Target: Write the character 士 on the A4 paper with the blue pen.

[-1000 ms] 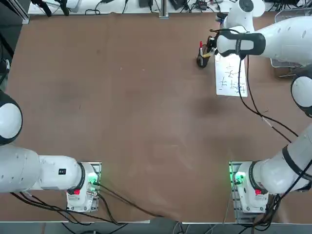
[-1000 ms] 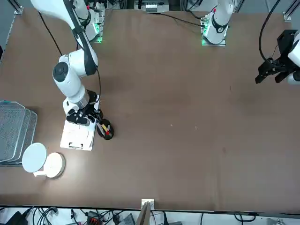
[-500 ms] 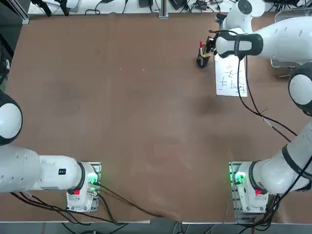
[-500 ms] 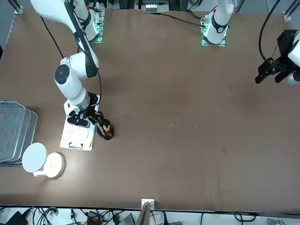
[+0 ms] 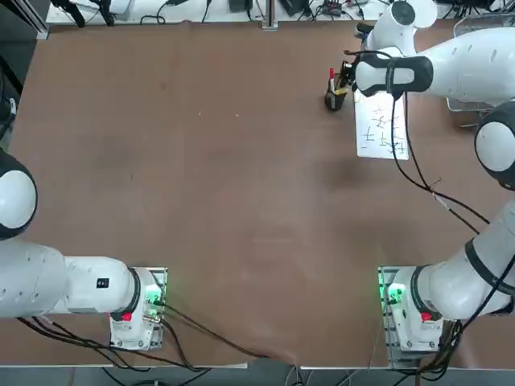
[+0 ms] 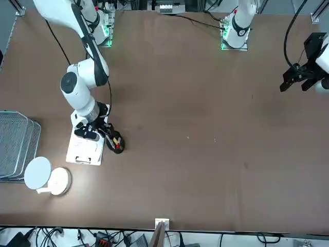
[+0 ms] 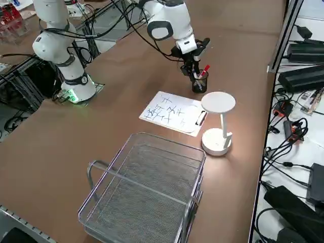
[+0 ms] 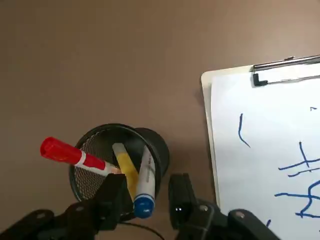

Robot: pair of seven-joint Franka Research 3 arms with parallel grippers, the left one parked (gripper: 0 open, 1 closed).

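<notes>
Pen (image 8: 145, 187) with the blue cap stood in a black mesh cup (image 8: 117, 165) beside a red-capped pen (image 8: 70, 154) and a yellow one (image 8: 126, 170), leaning against the cup's rim on the side nearer the paper (image 8: 272, 150). The right gripper (image 8: 146, 197) hung directly over the cup, its two fingers parted, one on each side of the blue cap (a narrow gap showed on both sides, so no grip yet). Seen from overhead, the gripper (image 5: 348, 79) sat at the table's far right, just beside the paper's long edge, near the clipped end. The paper (image 5: 381, 125) lay flat on the brown table (image 5: 225, 177), blue strokes scattered across it, with the cup (image 5: 334, 98) close to its corner but apart from it. From the side, a white lamp (image 7: 217, 124) stood by the clip end and a wire basket (image 7: 144, 195) lay nearer the camera.
</notes>
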